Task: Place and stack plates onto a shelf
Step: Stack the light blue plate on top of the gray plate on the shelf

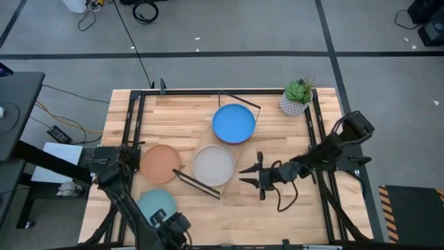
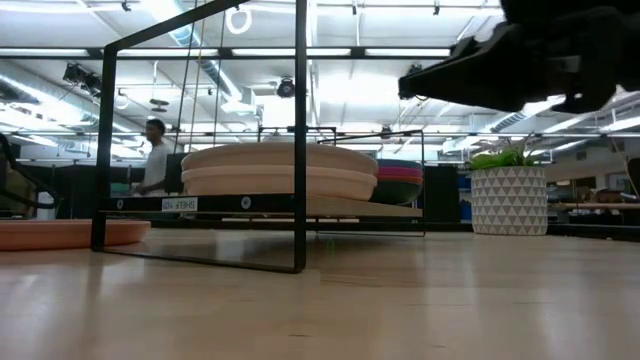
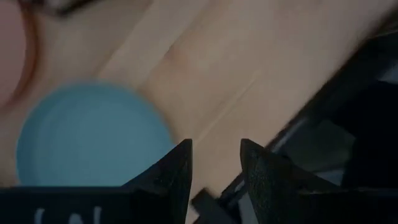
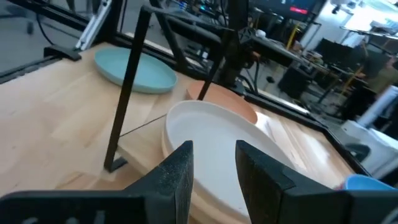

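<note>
On the slatted wooden table (image 1: 173,111), the shelf (image 1: 239,165) — a light board inside a thin black wire frame — sat near the middle, set at an angle. Two stacks of plates rested on it, topped by the blue plate (image 1: 233,123) at the far end and the cream plate (image 1: 214,165) at the near end, the two just beside each other. Off the shelf, the terracotta plate (image 1: 160,163) lay on the tabletop just beside the cream one, and the teal plate (image 1: 157,205) lay nearer the front edge, close to the left gripper (image 1: 173,223). That gripper hung low over the table's front edge, its fingers (image 3: 168,177) a narrow gap apart and holding nothing. The right gripper (image 1: 251,173) hovered just beside the cream plate's right side, pointing toward it — its fingers (image 4: 180,168) were parted a little and empty, with the plate's rim showing past them. A small potted plant (image 1: 297,96) stood at the far right corner.
</note>
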